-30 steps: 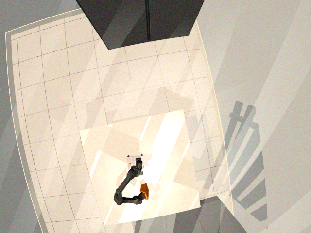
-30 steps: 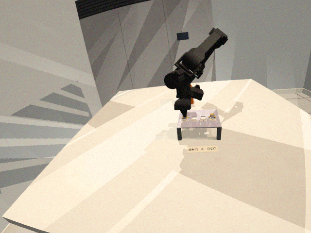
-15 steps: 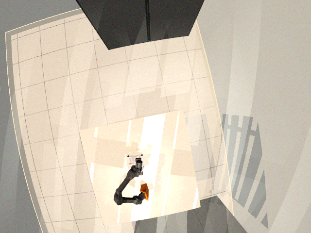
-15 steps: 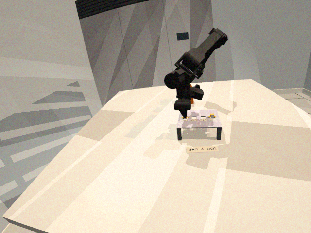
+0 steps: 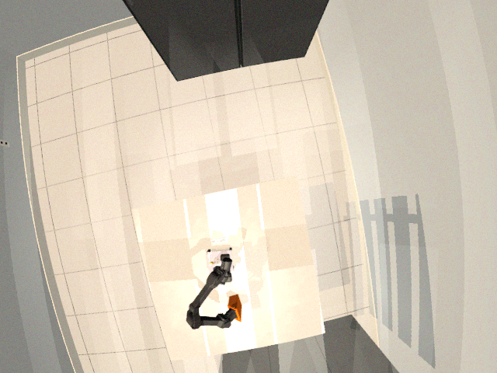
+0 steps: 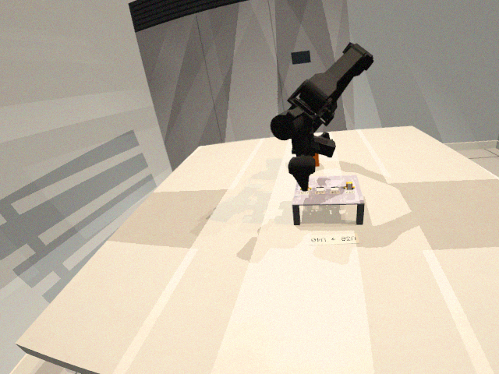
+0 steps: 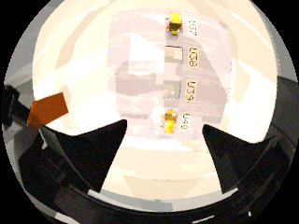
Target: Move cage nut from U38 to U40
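A yellow cage nut (image 7: 169,122) is at hole U40 of the pale rail plate (image 7: 126,56) (image 6: 330,198). From above it looks roughly square with the hole; its spring wings under the plate are hidden. The other cage nut (image 7: 175,23) (image 6: 349,185) sits at hole U37. Hole U38 (image 7: 174,55) and hole U39 (image 7: 172,89) are empty. My gripper (image 7: 164,125) (image 6: 304,189) is open, its fingers wide apart on either side of the nut at U40 and touching nothing that I can see. In the exterior view the fingers are low over the U40 end.
The rail plate stands on dark legs (image 6: 359,213) on the table (image 6: 298,305) (image 5: 289,297). A label strip (image 6: 334,238) reading U38 to U40 lies beside it. An orange object (image 5: 234,306) (image 7: 49,110) is near the arm's base.
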### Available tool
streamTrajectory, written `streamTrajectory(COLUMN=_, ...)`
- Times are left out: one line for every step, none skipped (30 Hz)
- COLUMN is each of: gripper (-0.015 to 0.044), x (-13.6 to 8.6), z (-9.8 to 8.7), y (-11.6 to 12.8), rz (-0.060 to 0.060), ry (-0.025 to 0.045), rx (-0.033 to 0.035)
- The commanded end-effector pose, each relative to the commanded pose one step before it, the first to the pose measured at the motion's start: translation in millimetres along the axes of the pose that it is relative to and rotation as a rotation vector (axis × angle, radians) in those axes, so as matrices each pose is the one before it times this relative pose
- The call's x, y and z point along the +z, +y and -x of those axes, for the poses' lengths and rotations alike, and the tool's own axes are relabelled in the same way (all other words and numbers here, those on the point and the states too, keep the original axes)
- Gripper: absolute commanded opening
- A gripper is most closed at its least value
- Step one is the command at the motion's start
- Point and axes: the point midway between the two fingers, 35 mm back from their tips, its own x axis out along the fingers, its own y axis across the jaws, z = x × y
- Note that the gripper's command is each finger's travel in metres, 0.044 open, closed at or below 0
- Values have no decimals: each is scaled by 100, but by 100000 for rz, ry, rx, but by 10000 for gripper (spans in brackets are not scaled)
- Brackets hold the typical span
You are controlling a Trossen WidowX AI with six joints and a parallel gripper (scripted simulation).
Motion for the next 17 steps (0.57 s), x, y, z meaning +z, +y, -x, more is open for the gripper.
streamTrajectory(gripper=440, x=-183, z=3867, y=-230, rz=470, ry=799, rx=-1909)
streamTrajectory(gripper=440, x=3, z=284, y=22, rz=1, ry=-7, rx=9)
streamTrajectory(gripper=440, x=0, z=0, y=0, rz=0, ry=0, rx=0)
streamTrajectory(gripper=440, x=0, z=0, y=0, rz=0, ry=0, rx=0)
streamTrajectory(gripper=440, x=0, z=0, y=0, rz=0, ry=0, rx=0)
streamTrajectory(gripper=440, x=0, z=0, y=0, rz=0, ry=0, rx=0)
streamTrajectory(gripper=440, x=0, z=0, y=0, rz=0, ry=0, rx=0)
streamTrajectory(gripper=440, x=0, z=0, y=0, rz=0, ry=0, rx=0)
streamTrajectory(gripper=440, x=0, z=0, y=0, rz=0, ry=0, rx=0)
streamTrajectory(gripper=440, x=0, z=0, y=0, rz=0, ry=0, rx=0)
streamTrajectory(gripper=440, x=0, z=0, y=0, rz=0, ry=0, rx=0)
streamTrajectory(gripper=440, x=0, z=0, y=0, rz=0, ry=0, rx=0)
streamTrajectory(gripper=440, x=0, z=0, y=0, rz=0, ry=0, rx=0)
streamTrajectory(gripper=440, x=0, z=0, y=0, rz=0, ry=0, rx=0)
streamTrajectory(gripper=440, x=0, z=0, y=0, rz=0, ry=0, rx=0)
streamTrajectory(gripper=440, x=0, z=0, y=0, rz=0, ry=0, rx=0)
streamTrajectory(gripper=440, x=0, z=0, y=0, rz=0, ry=0, rx=0)
